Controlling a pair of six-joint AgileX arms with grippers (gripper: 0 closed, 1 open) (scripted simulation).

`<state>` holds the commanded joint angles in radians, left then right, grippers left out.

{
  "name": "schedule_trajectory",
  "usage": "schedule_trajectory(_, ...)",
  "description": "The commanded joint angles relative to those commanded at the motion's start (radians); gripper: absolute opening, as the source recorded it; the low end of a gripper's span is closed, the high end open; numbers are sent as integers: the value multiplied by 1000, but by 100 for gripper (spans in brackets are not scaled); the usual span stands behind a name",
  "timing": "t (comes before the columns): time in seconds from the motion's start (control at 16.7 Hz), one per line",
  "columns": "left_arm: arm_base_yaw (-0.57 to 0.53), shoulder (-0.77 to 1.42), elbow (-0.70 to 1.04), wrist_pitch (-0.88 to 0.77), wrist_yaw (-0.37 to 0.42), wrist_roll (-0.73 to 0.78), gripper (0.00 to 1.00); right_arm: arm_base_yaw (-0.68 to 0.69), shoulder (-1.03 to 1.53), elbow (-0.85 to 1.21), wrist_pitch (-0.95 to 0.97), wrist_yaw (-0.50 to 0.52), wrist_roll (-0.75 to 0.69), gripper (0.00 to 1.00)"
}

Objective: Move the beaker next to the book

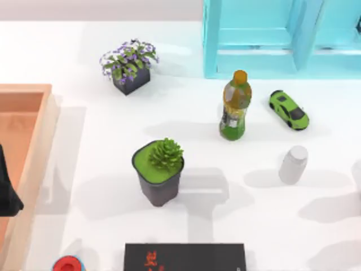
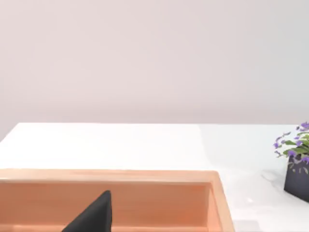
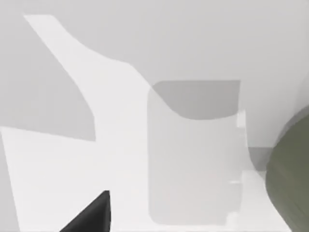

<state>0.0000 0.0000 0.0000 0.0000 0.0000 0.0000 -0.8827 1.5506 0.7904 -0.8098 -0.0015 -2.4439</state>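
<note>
The beaker point(image 1: 293, 164), a small pale translucent cylinder, stands upright on the white table at the right, below the green toy car. The right wrist view shows the beaker point(image 3: 193, 159) close up, with a dark part of my right gripper point(image 3: 91, 216) just short of it and nothing held. The book point(image 1: 185, 257), a flat black slab with red characters, lies at the table's front edge, left of the beaker. My left gripper point(image 1: 8, 195) is parked over the wooden tray at the far left, and its dark tip point(image 2: 94, 215) hangs above the tray floor.
A green bottle with an orange cap point(image 1: 235, 107) and a green toy car point(image 1: 288, 109) stand behind the beaker. A potted succulent point(image 1: 159, 169) sits just behind the book. Also here are a purple flower pot point(image 1: 130, 66), a cyan shelf point(image 1: 271, 39), a wooden tray point(image 1: 42, 141) and a red object point(image 1: 67, 264).
</note>
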Motion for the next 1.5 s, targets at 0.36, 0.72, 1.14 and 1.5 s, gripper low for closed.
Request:
schedule_trajectory(0.36, 0, 0, 0, 0, 0, 0, 100, 0, 0, 0, 0, 0, 0, 77)
schedule_trajectory(0.72, 0, 0, 0, 0, 0, 0, 100, 0, 0, 0, 0, 0, 0, 32)
schedule_trajectory(1.14, 0, 0, 0, 0, 0, 0, 100, 0, 0, 0, 0, 0, 0, 0)
schedule_trajectory(1.5, 0, 0, 0, 0, 0, 0, 100, 0, 0, 0, 0, 0, 1, 0)
